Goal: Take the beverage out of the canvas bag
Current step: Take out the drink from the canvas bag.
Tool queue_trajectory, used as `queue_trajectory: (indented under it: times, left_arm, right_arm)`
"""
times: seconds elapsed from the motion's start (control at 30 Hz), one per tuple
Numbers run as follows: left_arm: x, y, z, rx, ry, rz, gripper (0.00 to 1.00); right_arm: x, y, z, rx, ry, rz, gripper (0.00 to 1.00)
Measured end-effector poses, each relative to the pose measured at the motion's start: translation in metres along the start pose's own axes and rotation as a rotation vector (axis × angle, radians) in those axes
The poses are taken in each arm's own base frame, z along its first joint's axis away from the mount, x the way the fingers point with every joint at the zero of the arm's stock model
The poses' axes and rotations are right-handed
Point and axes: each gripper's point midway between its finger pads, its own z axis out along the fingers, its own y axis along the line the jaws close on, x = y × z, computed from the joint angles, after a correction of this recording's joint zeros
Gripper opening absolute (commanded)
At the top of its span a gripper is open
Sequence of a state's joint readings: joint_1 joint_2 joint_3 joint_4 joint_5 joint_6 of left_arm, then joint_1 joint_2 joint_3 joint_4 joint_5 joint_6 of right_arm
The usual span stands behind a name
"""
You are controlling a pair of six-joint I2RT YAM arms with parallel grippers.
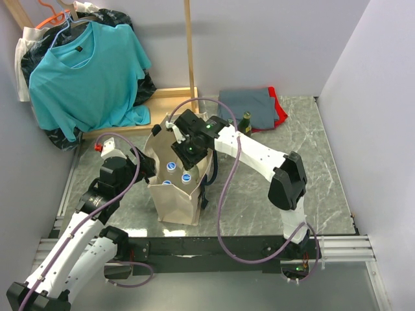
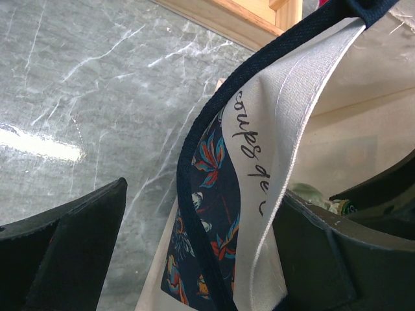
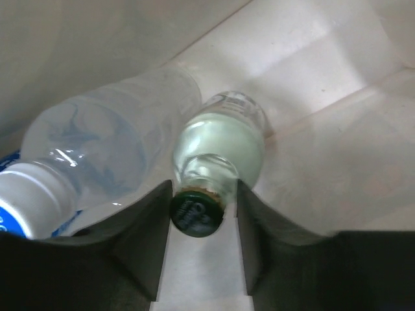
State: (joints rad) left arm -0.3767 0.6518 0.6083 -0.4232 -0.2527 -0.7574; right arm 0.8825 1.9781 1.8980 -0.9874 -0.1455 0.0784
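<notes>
The beige canvas bag (image 1: 176,202) stands upright between the arms with its mouth open. My right gripper (image 1: 189,150) reaches down into it. Inside, in the right wrist view, a clear glass beverage bottle (image 3: 219,148) with a dark green cap stands upright. My right gripper (image 3: 204,192) is closing on its neck, one finger on each side just behind the cap. My left gripper (image 2: 201,259) is open at the bag's left rim (image 2: 272,149). The wall with its black strap and floral lining hangs between the wide fingers, the right finger (image 2: 337,259) inside the bag.
A clear plastic water bottle (image 3: 97,152) with a white and blue cap stands beside the glass one. Blue caps (image 1: 186,177) show in the bag's mouth. A green bottle (image 1: 245,123) stands by folded clothes (image 1: 253,107). A teal T-shirt (image 1: 84,74), a black plastic bag and a wooden post (image 1: 189,45) stand behind.
</notes>
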Motion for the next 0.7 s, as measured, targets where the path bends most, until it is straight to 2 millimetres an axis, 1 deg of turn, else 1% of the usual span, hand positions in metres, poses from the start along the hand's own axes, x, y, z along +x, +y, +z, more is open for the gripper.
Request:
queue_trajectory:
  times: [0.07,0.1,0.13,0.17,0.23,0.27,0.57,0.7]
  left_arm:
    - [0.000,0.000,0.000,0.000,0.000,0.000,0.96]
    - [0.000,0.000,0.000,0.000,0.001,0.001,0.96]
    - [0.000,0.000,0.000,0.000,0.001,0.001,0.96]
    - [0.000,0.000,0.000,-0.001,0.001,0.001,0.96]
    - [0.000,0.000,0.001,-0.001,0.002,0.001,0.96]
    - [0.001,0.000,0.001,-0.003,0.003,0.001,0.96]
    - [0.001,0.000,0.001,-0.003,0.003,0.001,0.96]
    - [0.001,0.000,0.001,-0.003,0.002,0.001,0.96]
  right_arm:
    - [-0.001,-0.003,0.000,0.008,-0.002,-0.004,0.26]
    - [-0.003,-0.006,-0.002,0.025,-0.011,-0.011,0.19]
    - [-0.002,-0.007,-0.002,0.021,-0.011,-0.007,0.16]
    - [-0.004,-0.008,-0.002,0.020,-0.016,-0.007,0.08]
    - [-0.004,-0.008,-0.002,0.017,-0.015,-0.008,0.01]
    - [-0.004,-0.008,-0.002,0.017,-0.015,-0.011,0.00]
    - [-0.005,-0.012,-0.005,0.041,-0.014,-0.016,0.00]
    - [-0.017,-0.018,-0.013,0.086,-0.027,-0.035,0.00]
